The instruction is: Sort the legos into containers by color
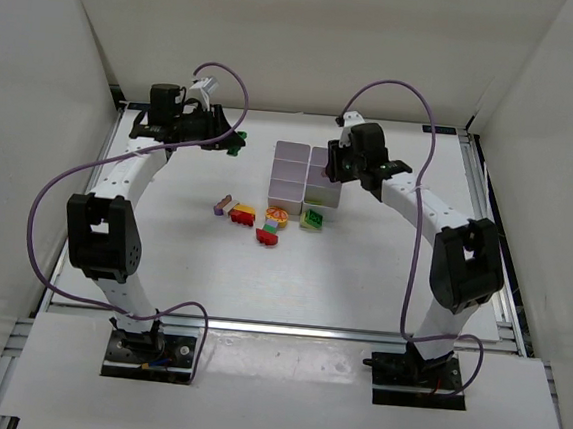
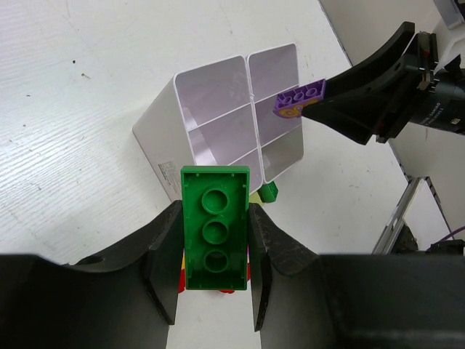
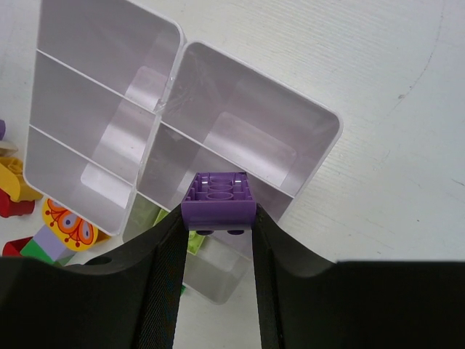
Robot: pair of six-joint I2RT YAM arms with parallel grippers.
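Okay, left gripper [image 2: 216, 243] is pinching a green lego [image 2: 215, 227] between both fingers, hollow underside facing the wrist camera, brick lifted off the table [image 1: 361, 281]. In the top view it sits toward the far-left corner, left of the containers [image 1: 290, 175] and apart from them.

Right gripper [image 3: 218, 231] is clamped on a purple lego [image 3: 218, 198] by its two sides, held in the air over the right-hand column of the containers. It looks to be over the middle or near cell there, can't tell which. The left wrist view shows the same purple lego above the grid's rim, not touching it.

Containers stand in the middle of the table, closer to the far edge, two by three. The cells seen from the right wrist look bare, except a pale green smudge at the near right cell that is unclear through the wall.

Loose pieces lie on the table just off the containers' near side:
- small purple piece [image 1: 223, 205]
- yellow-and-red lego [image 1: 242, 214]
- orange patterned piece [image 1: 277, 215]
- red-and-green lego [image 1: 267, 235]
- bright green lego [image 1: 313, 218] — nearest the grid's near right corner
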